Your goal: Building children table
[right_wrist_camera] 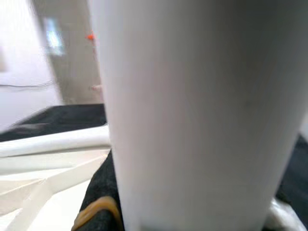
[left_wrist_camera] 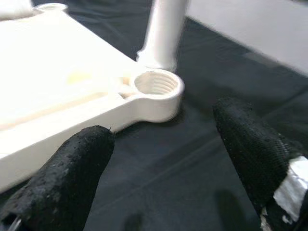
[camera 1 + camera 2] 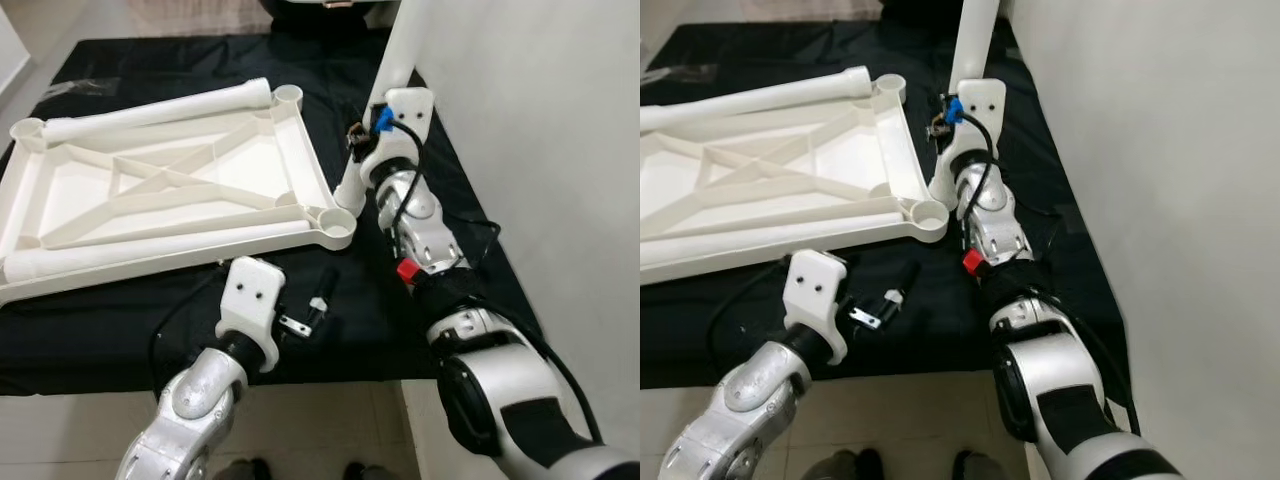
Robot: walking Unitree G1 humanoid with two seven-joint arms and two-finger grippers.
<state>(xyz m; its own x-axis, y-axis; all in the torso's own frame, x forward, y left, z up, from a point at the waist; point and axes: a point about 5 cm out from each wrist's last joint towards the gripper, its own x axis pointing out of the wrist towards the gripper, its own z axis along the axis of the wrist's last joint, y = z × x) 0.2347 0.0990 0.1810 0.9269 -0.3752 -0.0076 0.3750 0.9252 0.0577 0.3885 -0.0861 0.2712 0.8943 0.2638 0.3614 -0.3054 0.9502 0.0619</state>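
An upturned white table top (image 3: pixel 300 140) lies on a black cloth. Two loose white legs rest on it, one along the far edge (image 3: pixel 160 108), one along the near edge (image 3: pixel 150 250). My right gripper (image 3: pixel 362 135) is shut on a third white leg (image 3: pixel 405 50), held nearly upright. The leg's lower end stands just beyond the near right corner socket (image 3: pixel 340 222). In the right wrist view this leg (image 1: pixel 192 115) is pressed close to the camera. My left gripper (image 3: pixel 305 305) hovers open over the cloth just short of that socket (image 2: pixel 156 86), with nothing between its fingers (image 2: pixel 67 178).
The black cloth (image 3: pixel 120 340) ends at a front edge close to my body, with pale floor below. A white wall (image 3: pixel 560 120) runs close along the right side. Bare cloth lies between the table top and the wall.
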